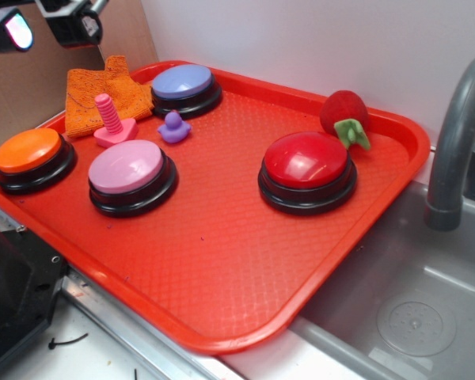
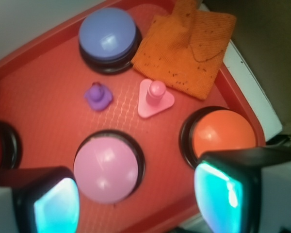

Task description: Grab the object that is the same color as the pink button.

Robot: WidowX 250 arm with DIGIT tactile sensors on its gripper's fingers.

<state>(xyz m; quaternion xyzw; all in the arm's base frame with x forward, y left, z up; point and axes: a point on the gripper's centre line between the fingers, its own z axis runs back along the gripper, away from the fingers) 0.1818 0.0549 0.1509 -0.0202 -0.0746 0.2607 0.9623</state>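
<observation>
Red tray (image 1: 245,309) beside a grey sink (image 1: 427,317), white wall behind. Nearest in the wrist view, gripper (image 2: 136,199) with jaws spread wide and empty, high over the pink button (image 2: 106,167), probably lining up a descent. Just beyond, pink bolt (image 2: 155,97) standing upright, near a purple duck (image 2: 98,95), just short of an orange cloth (image 2: 184,43). Farther off, lavender-blue button (image 2: 107,35). No readable labels or writing.

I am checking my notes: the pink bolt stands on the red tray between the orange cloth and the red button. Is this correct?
Not quite. The pink bolt stands on the red tray between the orange cloth and the pink button, not the red button, which sits farther away across the tray. The exterior view shows this.
</observation>
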